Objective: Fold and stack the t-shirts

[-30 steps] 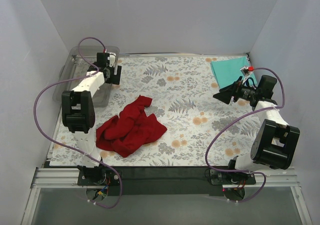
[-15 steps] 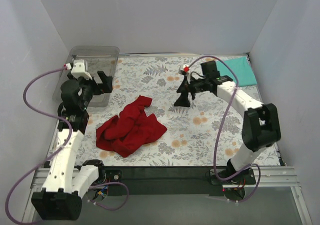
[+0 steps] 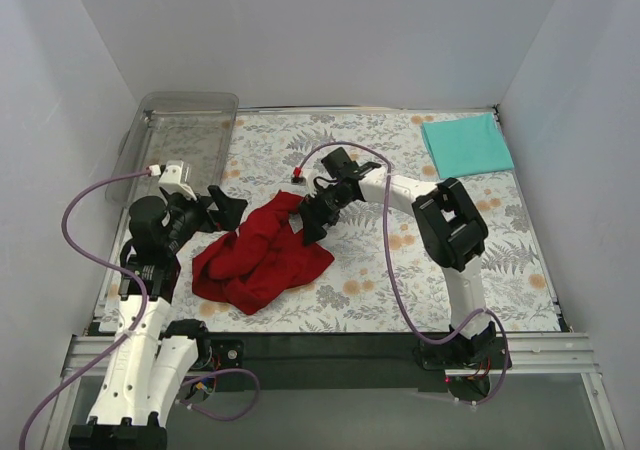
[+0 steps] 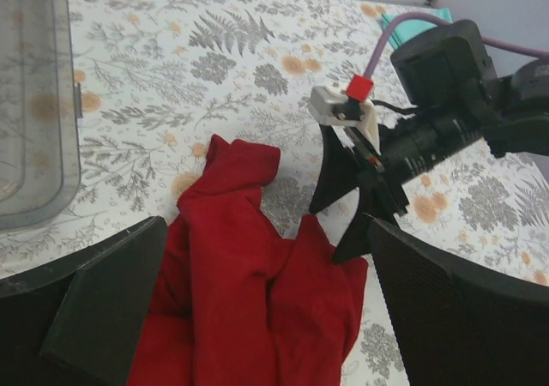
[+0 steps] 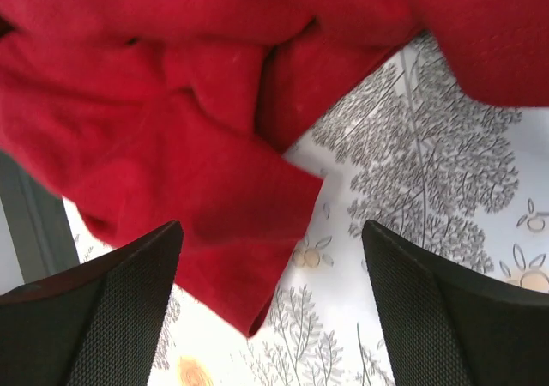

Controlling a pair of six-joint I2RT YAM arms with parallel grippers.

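Clear tray back-left. Left gripper spread wide, holding nothing, just left of crumpled red t-shirt at mid-table. Right gripper down and closing at its upper right edge. Teal t-shirt folded flat, back-right corner; 2 shirts well apart.

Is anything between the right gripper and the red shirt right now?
Nothing visible stands in the way. The right gripper is down and closing at the right edge of the crumpled dark red t-shirt, with the cloth between its fingers.
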